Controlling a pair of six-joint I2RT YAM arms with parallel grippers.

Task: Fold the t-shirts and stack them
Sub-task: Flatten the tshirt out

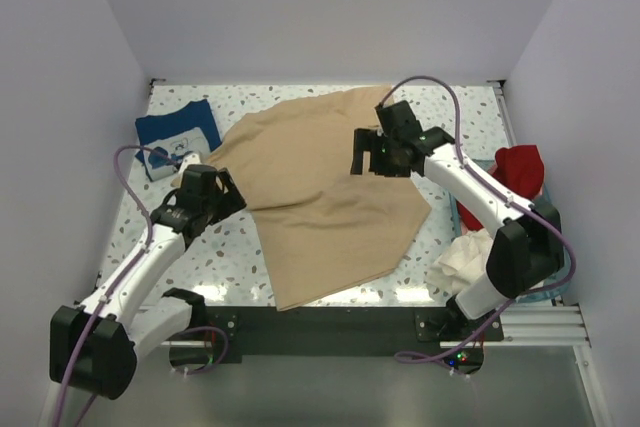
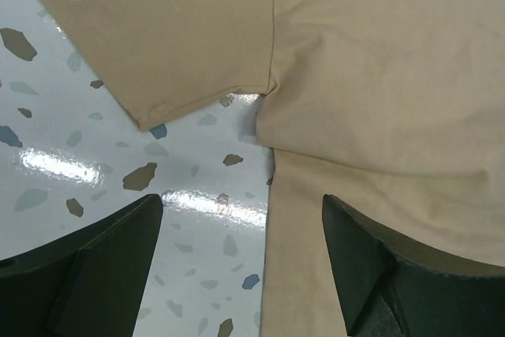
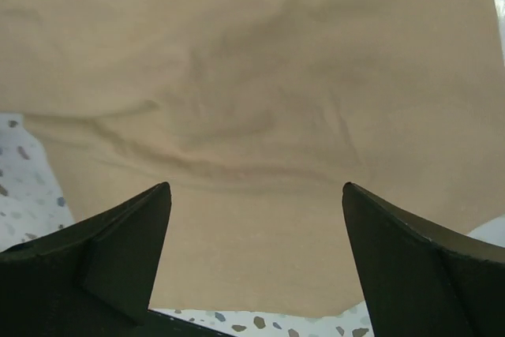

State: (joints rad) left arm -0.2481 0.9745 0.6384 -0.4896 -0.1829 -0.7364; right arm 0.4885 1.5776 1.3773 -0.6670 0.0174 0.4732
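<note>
Worktop (image 1: 230, 257): speckled white, glossy under the lights.
Tan t-shirt (image 1: 320, 187): spread across frame centre, rumpled (flatten first).
Right hand (image 3: 255, 191): apart, empty, above cloth.
Left hand (image 2: 241, 207): apart, empty, over sleeve seam (image 2: 273, 53).
Fold: likely best pinching matching edges.

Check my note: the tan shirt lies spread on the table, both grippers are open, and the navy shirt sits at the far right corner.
One error: the navy shirt sits at the far left corner, not the right, as the top external view shows. The tan shirt does lie spread on the table, and the left gripper and right gripper are open.
</note>
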